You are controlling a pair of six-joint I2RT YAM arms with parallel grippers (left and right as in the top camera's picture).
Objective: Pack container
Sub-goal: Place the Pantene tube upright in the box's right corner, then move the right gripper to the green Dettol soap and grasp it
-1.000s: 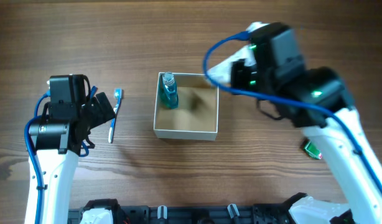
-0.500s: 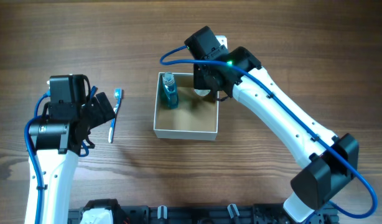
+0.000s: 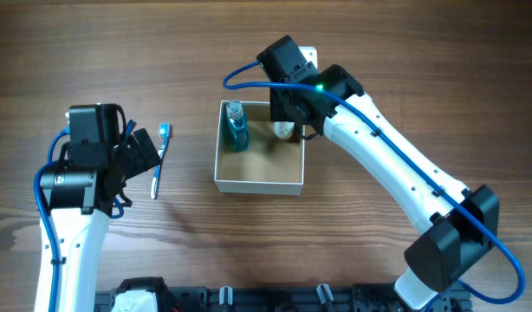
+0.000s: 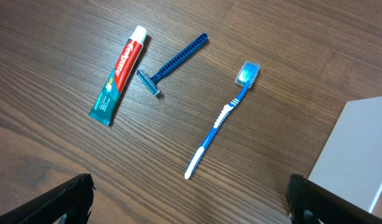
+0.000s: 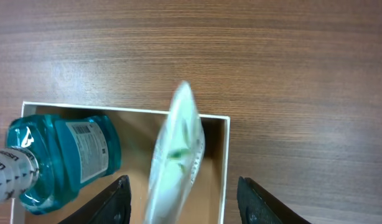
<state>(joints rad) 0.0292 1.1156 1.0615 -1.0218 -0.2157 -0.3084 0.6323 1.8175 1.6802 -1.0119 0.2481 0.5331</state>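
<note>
A dark wood-grain table point(image 4: 290, 56) fills every view. Ahead of the left gripper point(image 4: 191, 198), whose fingers stand wide apart and hold nothing, a toothpaste tube point(image 4: 119, 74), a blue razor point(image 4: 172, 65) and a blue toothbrush point(image 4: 219, 118) lie apart from one another. The container point(image 3: 259, 184) sits under the right gripper point(image 5: 186, 199). Inside it, a teal mouthwash bottle point(image 5: 60, 158) sits outside one finger. A blurred white packet point(image 5: 175, 155) stands between the spread fingers, and neither finger touches it.
</note>
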